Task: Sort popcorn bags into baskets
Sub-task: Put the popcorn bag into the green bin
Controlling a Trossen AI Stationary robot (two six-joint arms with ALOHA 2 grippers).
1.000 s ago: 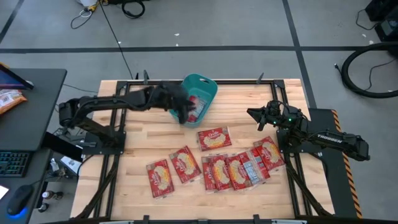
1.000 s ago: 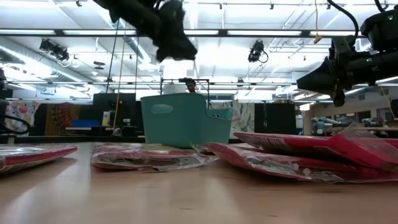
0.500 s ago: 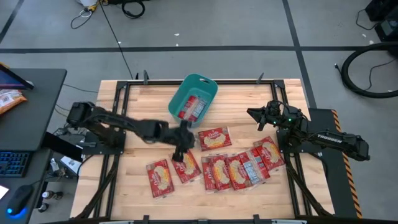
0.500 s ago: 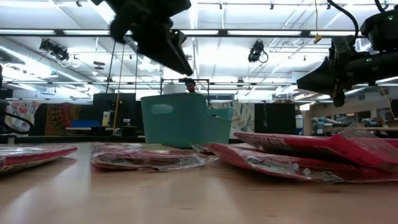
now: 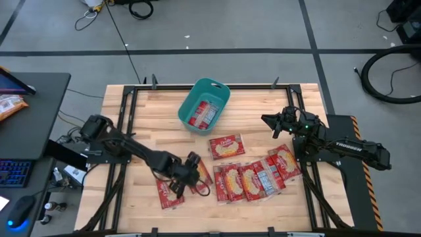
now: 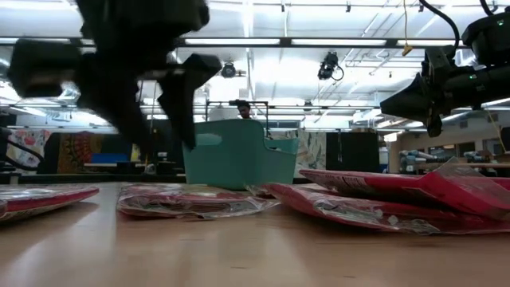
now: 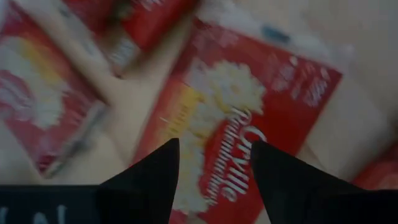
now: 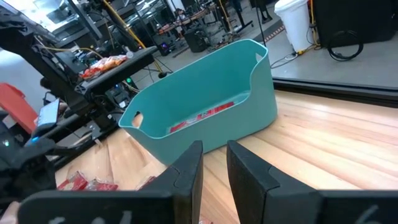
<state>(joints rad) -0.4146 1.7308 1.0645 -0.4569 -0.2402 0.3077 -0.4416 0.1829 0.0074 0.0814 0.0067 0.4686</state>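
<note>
The teal basket [image 5: 219, 93] stands at the table's far middle with one red popcorn bag [image 5: 204, 113] lying in it; it also shows in the low view [image 6: 231, 151] and the right wrist view [image 8: 205, 99]. Several more red bags lie flat on the table: two at the near left [image 5: 170, 189], one in the middle [image 5: 227, 146], and an overlapping row [image 5: 253, 179] toward the right. My left gripper [image 5: 191, 174] is open above a bag [image 7: 249, 118] at the near left, its fingers to either side of the cream panel, clear of the table in the low view [image 6: 155, 119]. My right gripper [image 5: 266, 120] is slightly open and empty at the right.
A black desk [image 5: 33, 118] with an orange snack bag [image 5: 10, 105] and a keyboard stands left of the table. A person [image 6: 243, 108] shows far behind the basket. Bare wood lies at the table's far left and along its near edge.
My left gripper has swung from above the basket toward the table's near edge and gone down; it now hangs open over the bags at the near left. The bags on the table have stayed where they were.
</note>
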